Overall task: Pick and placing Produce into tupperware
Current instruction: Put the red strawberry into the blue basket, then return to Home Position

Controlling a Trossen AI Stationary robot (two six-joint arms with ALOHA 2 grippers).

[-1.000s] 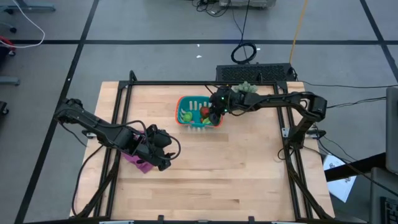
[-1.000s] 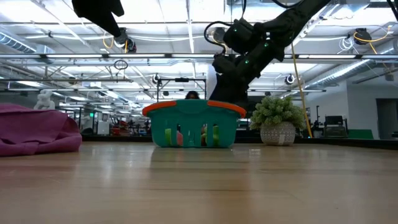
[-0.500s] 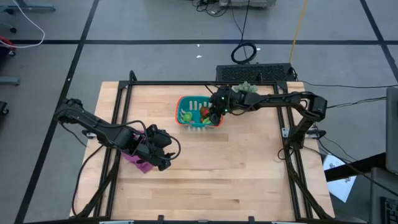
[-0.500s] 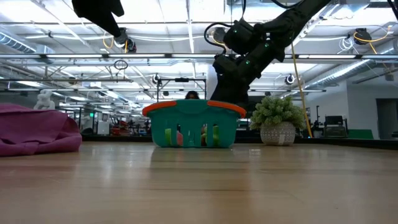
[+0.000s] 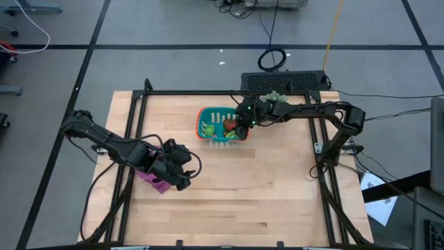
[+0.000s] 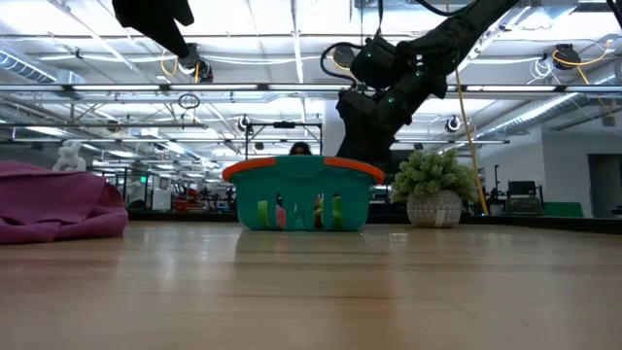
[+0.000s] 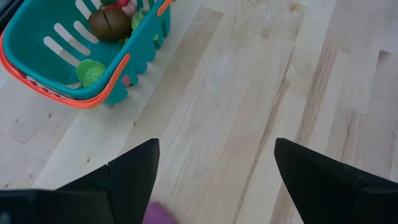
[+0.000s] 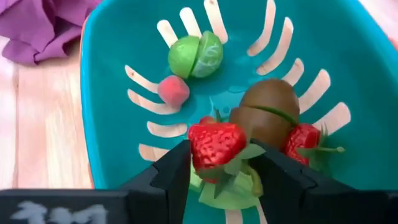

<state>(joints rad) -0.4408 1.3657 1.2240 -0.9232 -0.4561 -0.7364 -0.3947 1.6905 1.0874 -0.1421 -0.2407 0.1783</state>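
The teal tupperware point(image 5: 203, 112) with an orange rim point(image 6: 301, 167) stands far of the table's middle. Inside it lie a green piece point(image 8: 196, 56), a small red piece point(image 8: 173, 90), a brown kiwi point(image 8: 264, 112) and a strawberry point(image 8: 303, 142). My right gripper point(image 8: 217, 168) reaches down into its right end point(image 5: 241, 129), shut on another strawberry point(image 8: 214, 146). My left gripper point(image 7: 214, 168) hangs open over the purple cloth point(image 5: 156, 182) at the near left. My right gripper pinches the strawberry's red body point(image 8: 199, 149) between its two fingertips, slanting down from the table's right side. The strawberry sits over the basket's floor, close above a green leafy piece point(image 8: 230, 186); whether it rests on that piece I cannot tell.
A spiky pale-green plant in a pot point(image 6: 434, 185) stands just right of the basket, under my right arm point(image 5: 276, 98). The purple cloth point(image 6: 53, 199) lies heaped at the near left. Bare wood stretches across the near and right parts of the table point(image 5: 277, 187).
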